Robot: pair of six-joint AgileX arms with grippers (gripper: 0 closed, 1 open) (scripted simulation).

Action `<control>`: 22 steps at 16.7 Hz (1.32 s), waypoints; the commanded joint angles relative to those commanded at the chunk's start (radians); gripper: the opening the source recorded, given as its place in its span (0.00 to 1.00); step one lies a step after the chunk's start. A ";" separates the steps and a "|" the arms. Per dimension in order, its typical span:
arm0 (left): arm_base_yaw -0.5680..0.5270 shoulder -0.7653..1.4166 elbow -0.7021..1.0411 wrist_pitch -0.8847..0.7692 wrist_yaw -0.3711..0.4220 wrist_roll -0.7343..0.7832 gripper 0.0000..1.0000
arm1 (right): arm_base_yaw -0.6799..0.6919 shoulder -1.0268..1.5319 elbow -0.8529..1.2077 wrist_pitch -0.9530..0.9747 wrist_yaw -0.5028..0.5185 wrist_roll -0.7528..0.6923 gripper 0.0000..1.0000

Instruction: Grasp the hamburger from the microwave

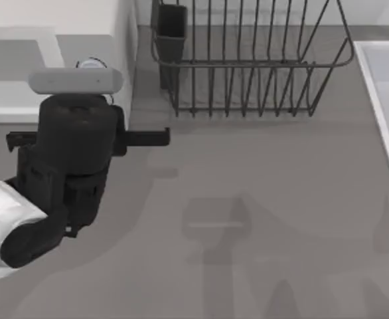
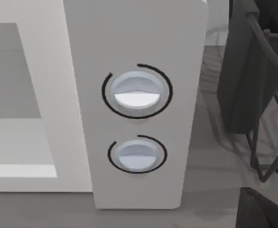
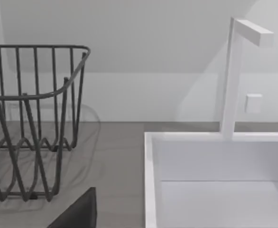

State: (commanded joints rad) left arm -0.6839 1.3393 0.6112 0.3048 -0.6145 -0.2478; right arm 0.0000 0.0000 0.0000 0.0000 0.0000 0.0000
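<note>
The white microwave (image 1: pixel 81 26) stands at the table's far left. Its front panel (image 2: pixel 139 38) carries two round silver-blue knobs, the upper (image 2: pixel 136 93) and the lower (image 2: pixel 137 154). Beside the panel is the grey cavity (image 2: pixel 15 95). The hamburger is hidden. My left arm (image 1: pixel 72 153) hangs just in front of the microwave's knob panel, and its wrist covers the left gripper from above. A dark edge of the left gripper (image 2: pixel 262 211) shows in the left wrist view. A dark edge of my right gripper (image 3: pixel 77 213) shows low in the right wrist view, facing the sink.
A black wire dish rack (image 1: pixel 247 66) stands at the back centre, close to the right of the microwave, with a dark cup holder (image 1: pixel 171 30) on its left end. A white sink basin (image 3: pixel 215 190) with a faucet (image 3: pixel 234 76) lies along the right edge (image 1: pixel 387 100).
</note>
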 joint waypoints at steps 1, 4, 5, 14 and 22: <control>-0.010 -0.010 -0.009 -0.005 -0.006 -0.004 0.00 | 0.000 0.000 0.000 0.000 0.000 0.000 1.00; -0.011 -0.011 -0.010 -0.005 -0.007 -0.004 0.00 | 0.000 0.000 0.000 0.000 0.000 0.000 1.00; -0.006 -0.005 -0.007 -0.003 -0.005 -0.004 0.00 | 0.000 0.000 0.000 0.000 0.000 0.000 1.00; -0.020 0.299 -0.093 0.379 -0.012 -0.006 0.00 | 0.000 0.000 0.000 0.000 0.000 0.000 1.00; -0.012 0.613 -0.216 0.831 0.001 0.000 0.00 | 0.000 0.000 0.000 0.000 0.000 0.000 1.00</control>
State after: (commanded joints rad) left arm -0.6962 1.9522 0.3957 1.1357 -0.6137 -0.2482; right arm 0.0000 0.0000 0.0000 0.0000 0.0000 0.0000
